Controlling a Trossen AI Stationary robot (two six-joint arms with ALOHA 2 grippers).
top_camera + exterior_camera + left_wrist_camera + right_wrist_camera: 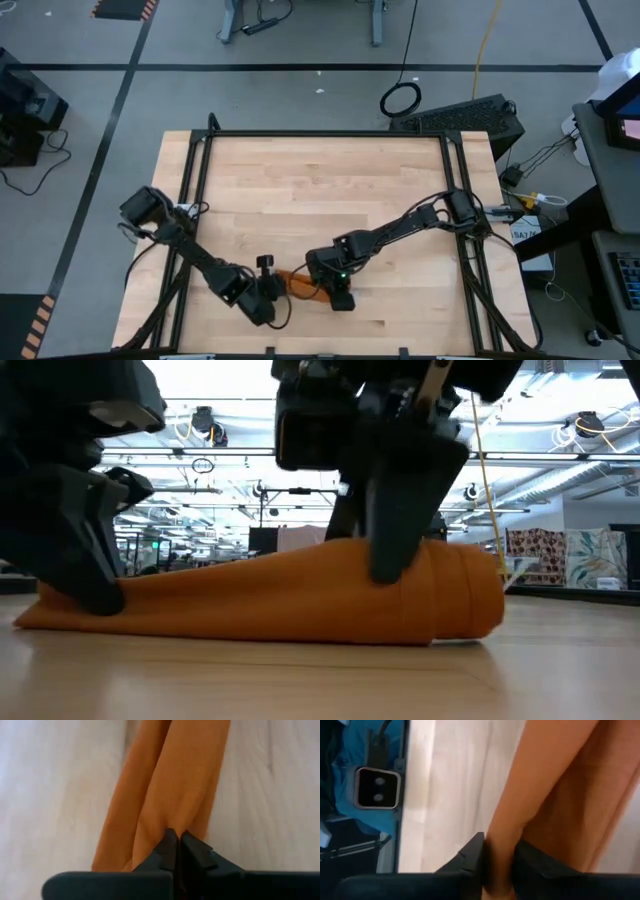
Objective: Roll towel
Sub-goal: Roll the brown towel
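Low view shows the towel (270, 595) lying near the table's (330, 175) front edge as a long rust-orange roll, thick and layered at one end, tapering flat at the other. The left gripper (176, 841) pinches the thin end with fingers together; the right gripper (499, 854) has a fold between narrowly parted fingers. Rolling looks nearly done; next, tuck the tapered end evenly.

1. From above we see the table (320, 190) evenly lit, with only soft, short shadows under the arms.
2. In the low view, ceiling lights (590, 425) glare from behind; nearby arm parts go dark and blurred.
3. In both wrist views, the towel (175, 780) looks soft and slightly unfocused.
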